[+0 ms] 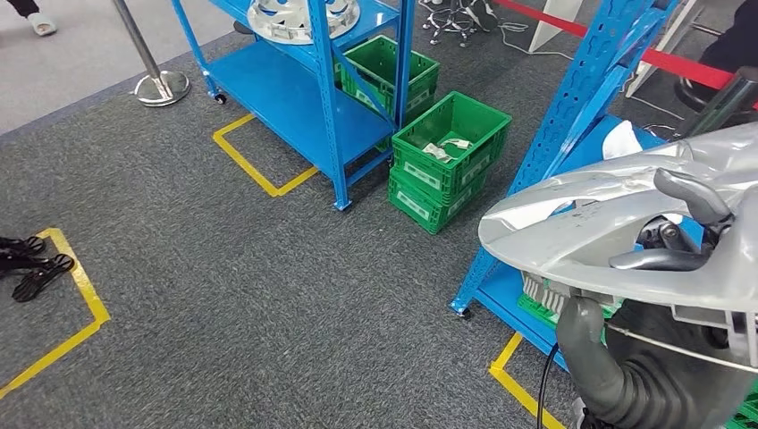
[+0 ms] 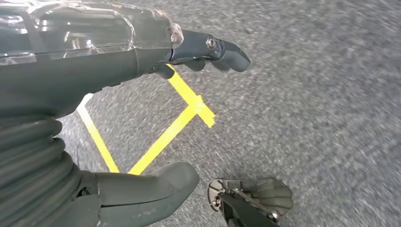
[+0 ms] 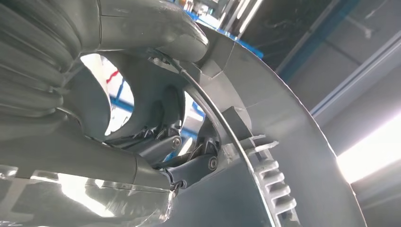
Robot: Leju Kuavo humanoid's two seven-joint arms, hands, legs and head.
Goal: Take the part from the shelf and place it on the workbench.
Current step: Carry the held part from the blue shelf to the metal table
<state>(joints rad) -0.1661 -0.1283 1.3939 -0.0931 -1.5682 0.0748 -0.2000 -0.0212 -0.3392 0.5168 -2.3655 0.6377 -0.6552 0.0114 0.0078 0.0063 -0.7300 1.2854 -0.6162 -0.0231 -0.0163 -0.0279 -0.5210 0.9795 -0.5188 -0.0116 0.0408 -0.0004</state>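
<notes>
Part [image 1: 572, 228] flat-tilted in right robot hand [image 1: 679, 237]

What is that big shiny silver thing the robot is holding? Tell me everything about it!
It is a round silver part, like a wheel cover, glossy and plastic-looking. It has big cutouts, and the right wrist view shows ribbed clips and a thin wire ring on its back. The right robot hand grips it, dark fingers hooked through a cutout and the thumb underneath. It is tilted, held up in front of the blue shelf.
</notes>
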